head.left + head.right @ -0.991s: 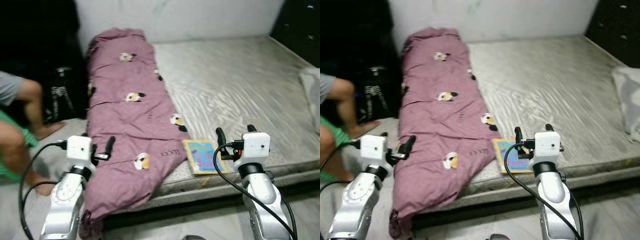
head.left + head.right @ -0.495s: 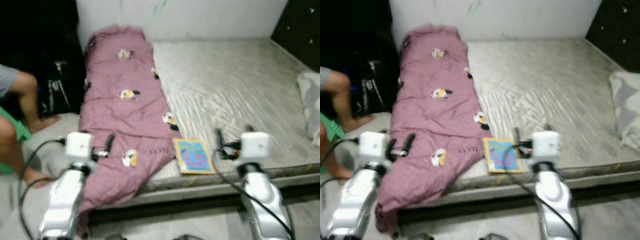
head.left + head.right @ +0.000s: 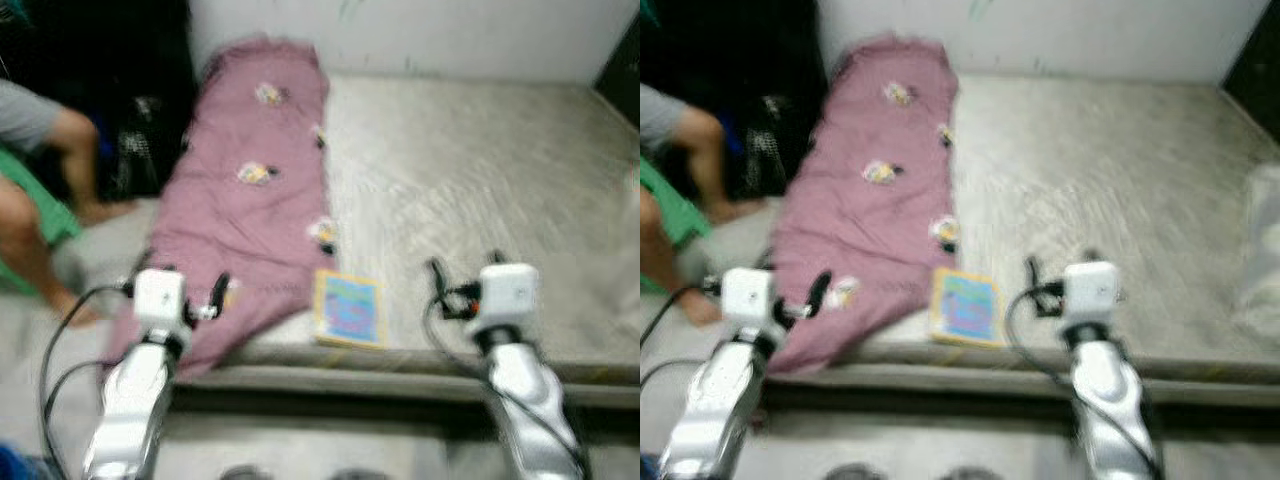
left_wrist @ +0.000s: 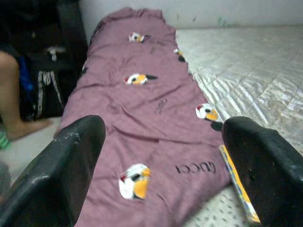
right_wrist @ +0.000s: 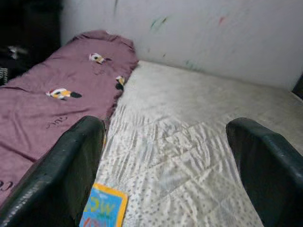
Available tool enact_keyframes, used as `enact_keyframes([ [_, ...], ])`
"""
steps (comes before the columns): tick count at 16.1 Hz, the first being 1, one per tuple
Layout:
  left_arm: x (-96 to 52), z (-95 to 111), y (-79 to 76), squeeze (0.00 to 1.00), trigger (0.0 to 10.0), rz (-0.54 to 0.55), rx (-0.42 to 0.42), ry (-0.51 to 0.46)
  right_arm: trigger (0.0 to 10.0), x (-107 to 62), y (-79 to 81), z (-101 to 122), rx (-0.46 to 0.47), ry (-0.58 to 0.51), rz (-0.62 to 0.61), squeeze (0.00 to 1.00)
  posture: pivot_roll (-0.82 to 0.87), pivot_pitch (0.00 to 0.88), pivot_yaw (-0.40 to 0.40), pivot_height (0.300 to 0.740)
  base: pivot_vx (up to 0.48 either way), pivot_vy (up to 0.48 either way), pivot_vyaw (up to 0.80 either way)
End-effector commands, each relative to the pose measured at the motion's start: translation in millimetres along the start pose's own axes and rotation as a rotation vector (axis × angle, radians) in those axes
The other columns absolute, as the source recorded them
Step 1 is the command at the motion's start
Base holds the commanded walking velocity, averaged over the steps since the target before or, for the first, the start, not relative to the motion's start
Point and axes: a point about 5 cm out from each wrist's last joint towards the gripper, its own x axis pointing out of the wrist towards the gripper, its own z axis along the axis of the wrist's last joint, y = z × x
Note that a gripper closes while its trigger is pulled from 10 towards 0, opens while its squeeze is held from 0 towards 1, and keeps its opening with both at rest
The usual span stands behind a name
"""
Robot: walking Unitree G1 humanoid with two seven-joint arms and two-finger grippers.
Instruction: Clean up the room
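A purple quilt (image 3: 250,210) with small bird patches lies along the left side of a bare grey mattress (image 3: 480,170), and its near end droops over the front edge. Beside it, at the mattress's front edge, lies a colourful book (image 3: 348,308). My left gripper (image 3: 190,285) hovers open over the quilt's near end, its fingers (image 4: 52,175) wide apart and holding nothing. My right gripper (image 3: 462,270) hangs open above the mattress to the right of the book, holding nothing. The whole head view is blurred.
A person (image 3: 40,200) sits on a low green stool at the left, legs toward the bed. Behind them stands a black bag (image 3: 140,150) in a dark corner. A white pillow (image 3: 1262,250) lies at the mattress's right edge. A pale wall runs behind the bed.
The whole picture has shifted and blurred, so the camera has moved: the quilt's near end and book now sit further left relative to my arms. Both grippers keep the same open pose.
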Motion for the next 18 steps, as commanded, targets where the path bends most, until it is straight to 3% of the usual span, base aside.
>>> enact_keyframes([
  [1,-4.7,4,2.7,0.00,10.0,0.042,0.008,-0.026,10.0,6.8,2.3,0,0.003,0.005,0.040,0.00,-0.01,0.017,-0.080,0.740,0.000,0.000,0.00],
  [7,-11.5,7,-0.1,0.00,10.0,0.087,0.029,-0.050,10.0,25.8,15.5,3,0.008,-0.004,0.127,0.00,0.04,0.016,-0.120,0.740,0.000,0.000,0.00],
  [14,2.8,8,-6.2,0.00,10.0,0.041,0.048,-0.049,10.0,18.4,7.8,-5,0.002,0.004,0.081,0.00,-0.02,0.007,-0.060,0.740,0.000,0.000,0.00],
  [17,8.9,9,-15.0,0.00,10.0,-0.020,0.058,-0.047,10.0,19.0,3.9,-2,0.006,-0.016,0.028,0.00,-0.06,0.004,-0.013,0.740,0.000,0.000,0.00],
  [18,17.0,11,-20.2,0.00,10.0,-0.065,0.063,-0.048,10.0,14.7,2.0,-2,0.006,-0.020,-0.003,0.00,-0.09,0.004,0.014,0.740,0.000,0.000,0.00],
])
